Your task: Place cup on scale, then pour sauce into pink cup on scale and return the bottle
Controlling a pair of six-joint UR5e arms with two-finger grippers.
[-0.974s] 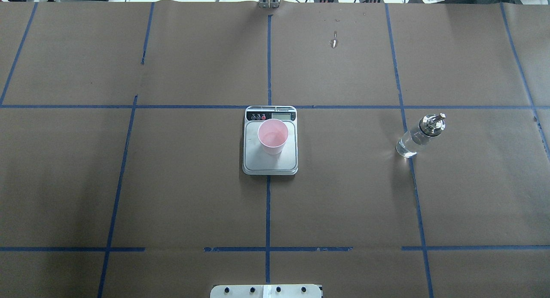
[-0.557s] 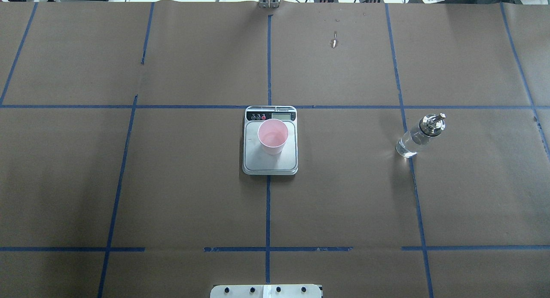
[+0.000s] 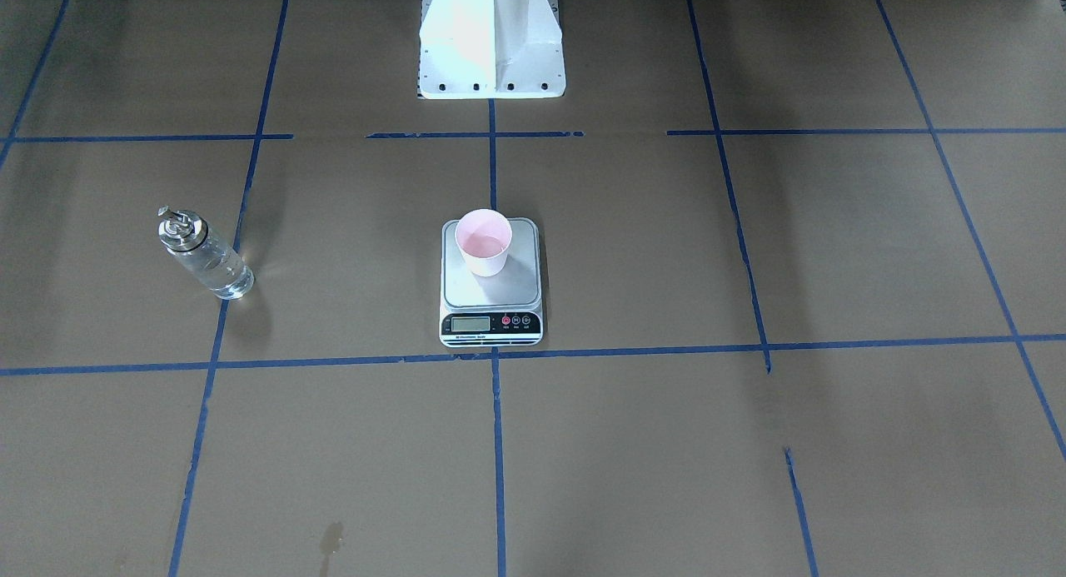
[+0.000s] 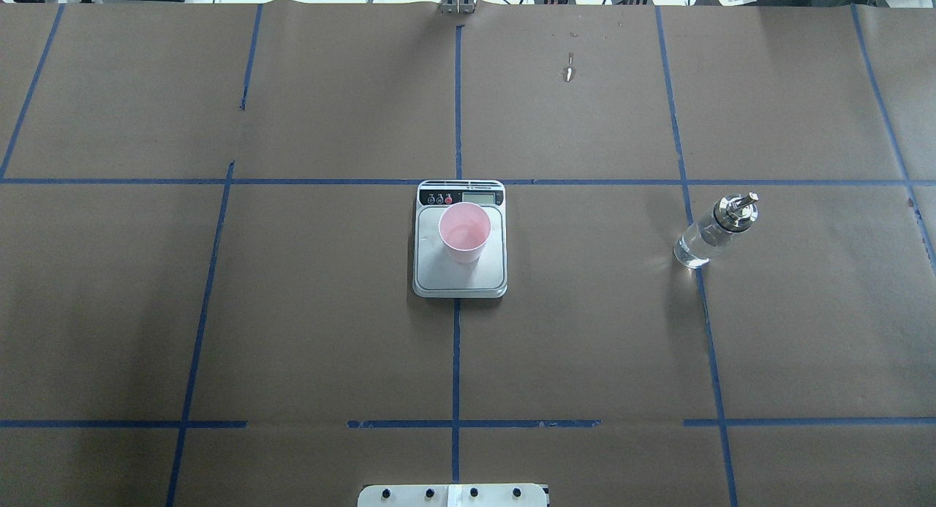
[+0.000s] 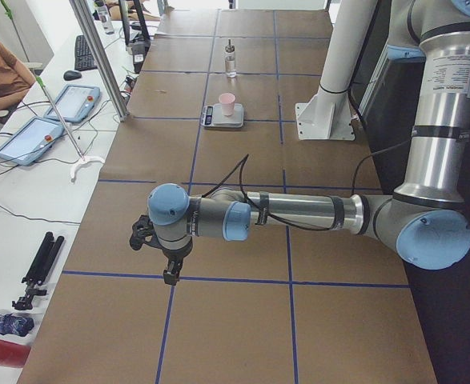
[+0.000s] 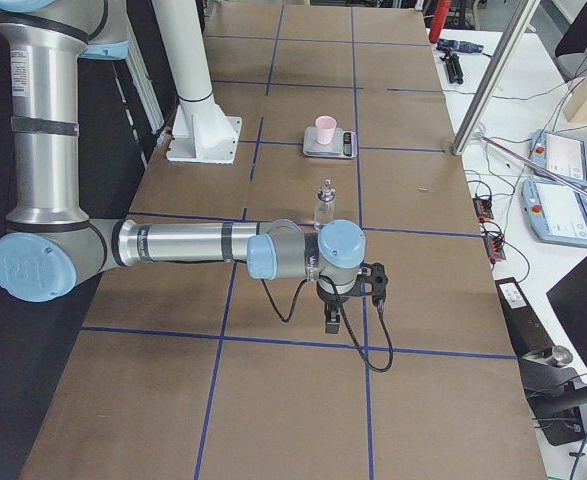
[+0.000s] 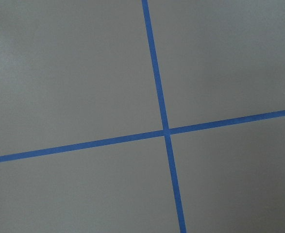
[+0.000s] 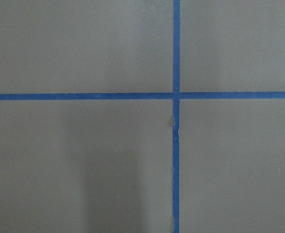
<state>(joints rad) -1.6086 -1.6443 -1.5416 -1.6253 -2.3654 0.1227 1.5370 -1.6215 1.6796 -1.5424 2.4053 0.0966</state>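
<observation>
- Cup: pale pink, upright on the platform of the scale. Its open mouth faces up; whether it holds any liquid cannot be told.
- Scale: flat on the table at the centre, astride the middle tape line. The black strip with display and buttons lies on the side away from the robot.
- Bottle: clear glass with metal collar and spout, upright on the table to the robot's right, well apart from the scale. Its base meets a blue tape line.
- Sauce: colourless liquid seen through the glass of the bottle.
- Table: covered in brown paper, divided into rectangles by blue tape.
- Robot base: white pedestal at the table edge, in line with the scale.
- Left gripper: hangs low over the table at the robot's left end, far from the scale, pointing down and holding nothing; whether its fingers are apart or together cannot be told.
- Right gripper: hangs low over the table at the robot's right end, beyond the bottle, pointing down and holding nothing; finger spacing likewise cannot be told.
- Wrist views: each shows only a crossing of tape lines on the paper.
</observation>
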